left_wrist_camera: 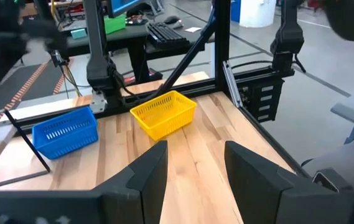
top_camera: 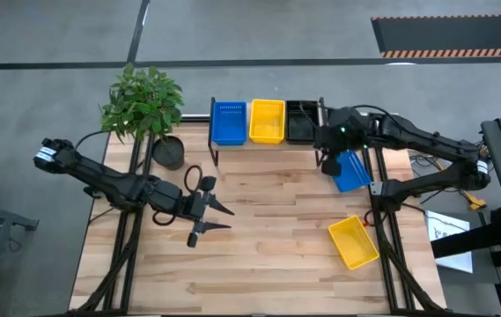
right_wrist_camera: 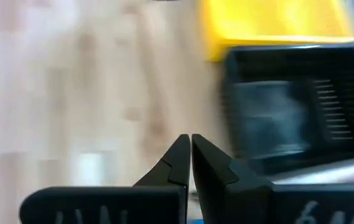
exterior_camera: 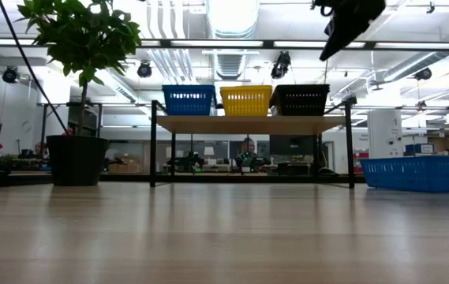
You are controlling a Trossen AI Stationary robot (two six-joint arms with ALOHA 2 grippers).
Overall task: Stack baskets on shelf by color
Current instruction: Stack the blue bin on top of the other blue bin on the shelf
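Overhead, I see the shelf (top_camera: 224,154) at the table's far edge carrying a blue basket (top_camera: 228,122), a yellow basket (top_camera: 267,121) and a black basket (top_camera: 300,122) side by side; my right gripper (top_camera: 327,161) hangs just off the shelf's black end, jaws pressed together on nothing, with a loose blue basket (top_camera: 349,172) on the table right beside it and a loose yellow basket (top_camera: 353,242) farther toward the near edge. My left gripper (top_camera: 219,217) waits over the middle of the table, jaws partly open and empty. From table height, the three baskets sit in a row on the shelf top (exterior_camera: 248,124), and a dark gripper shows high above the black one (exterior_camera: 299,99). Through the left wrist, both loose baskets lie well ahead of the parted fingers (left_wrist_camera: 145,177). Through the right wrist, the closed fingertips (right_wrist_camera: 183,155) point past the black basket (right_wrist_camera: 295,106), which lies just beyond them, yellow (right_wrist_camera: 276,22) behind it.
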